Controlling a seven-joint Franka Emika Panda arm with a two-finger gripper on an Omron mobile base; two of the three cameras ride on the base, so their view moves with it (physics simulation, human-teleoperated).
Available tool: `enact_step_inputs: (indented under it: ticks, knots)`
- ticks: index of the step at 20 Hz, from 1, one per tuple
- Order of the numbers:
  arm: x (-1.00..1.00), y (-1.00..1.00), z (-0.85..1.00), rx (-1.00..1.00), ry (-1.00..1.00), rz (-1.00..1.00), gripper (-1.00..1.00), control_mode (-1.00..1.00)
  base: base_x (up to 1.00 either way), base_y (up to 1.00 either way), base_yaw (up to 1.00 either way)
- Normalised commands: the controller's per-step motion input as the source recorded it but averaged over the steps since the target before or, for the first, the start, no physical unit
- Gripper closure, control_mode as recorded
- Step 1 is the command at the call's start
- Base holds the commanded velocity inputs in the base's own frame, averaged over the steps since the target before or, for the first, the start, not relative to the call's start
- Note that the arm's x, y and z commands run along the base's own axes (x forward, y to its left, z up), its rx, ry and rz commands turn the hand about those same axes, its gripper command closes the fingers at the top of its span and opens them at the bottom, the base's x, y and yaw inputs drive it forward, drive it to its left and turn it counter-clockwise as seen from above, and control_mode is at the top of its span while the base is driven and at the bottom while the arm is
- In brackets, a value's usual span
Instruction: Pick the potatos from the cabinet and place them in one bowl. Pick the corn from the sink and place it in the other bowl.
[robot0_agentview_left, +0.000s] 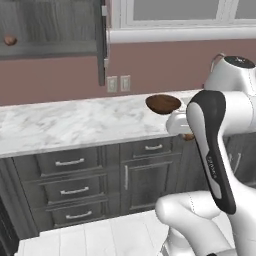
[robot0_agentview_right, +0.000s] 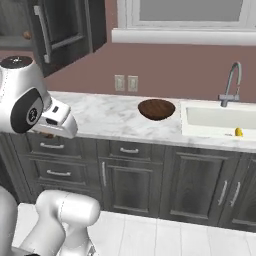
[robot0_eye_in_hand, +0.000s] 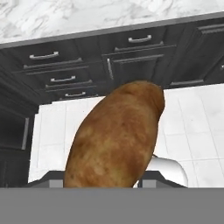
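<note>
Potatos split between two places: oblong orange-brown potato (robot0_eye_in_hand: 116, 135) large at centre of hand view, clamped between the jaws, hanging over white floor tiles (robot0_eye_in_hand: 192, 127) in front of the grey drawers (robot0_eye_in_hand: 57, 70). Gripper (robot0_eye_in_hand: 116, 175) mostly hidden behind that potato, fingertips not clearly seen; a sliver of brown below the wrist at right of centre in left base view, (robot0_agentview_left: 188, 136) being that same potato. Rounder reddish-brown potato (robot0_agentview_left: 9, 40) on the grey shelf of the cabinet (robot0_agentview_left: 50, 30), far upper left of left base view; seen again as a small brown spot (robot0_agentview_right: 27, 35) at upper left of right base view, behind the open dark cabinet door (robot0_agentview_right: 60, 30).

Dark brown wooden bowl (robot0_agentview_left: 163, 103) on the marble counter (robot0_agentview_left: 70, 120), right of centre in left base view, holding nothing visible. Same bowl (robot0_agentview_right: 156, 109) at centre of right base view, just left of the sink (robot0_agentview_right: 220, 120), apart from it, inside bare.

Corn (robot0_agentview_right: 239, 132) in the white basin, lower right corner of the sink in right base view, near the front wall. Grey gooseneck faucet (robot0_agentview_right: 231, 82) behind the basin, upper right.

Two white wall outlets (robot0_agentview_left: 118, 83) on the pink wall above the counter, left of the bowl.
</note>
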Motion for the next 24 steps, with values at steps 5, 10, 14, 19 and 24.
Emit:
enact_step_inputs:
  ticks: [5, 10, 14, 19, 24]
  knots:
    - [0.0, 0.0, 0.0, 0.0, 0.0, 0.0, 1.0, 1.0, 0.71, -1.0, 0.0]
    - [0.0, 0.0, 0.0, 0.0, 0.0, 0.0, 1.0, 1.0, 1.0, -0.73, -0.05]
    - [0.0, 0.0, 0.0, 0.0, 0.0, 0.0, 1.0, 1.0, 0.85, -0.52, -0.05]
    - [0.0, 0.0, 0.0, 0.0, 0.0, 0.0, 1.0, 1.0, 0.7, -0.12, 0.03]
    - [0.0, 0.0, 0.0, 0.0, 0.0, 0.0, 1.0, 1.0, 0.54, 0.0, 0.17]
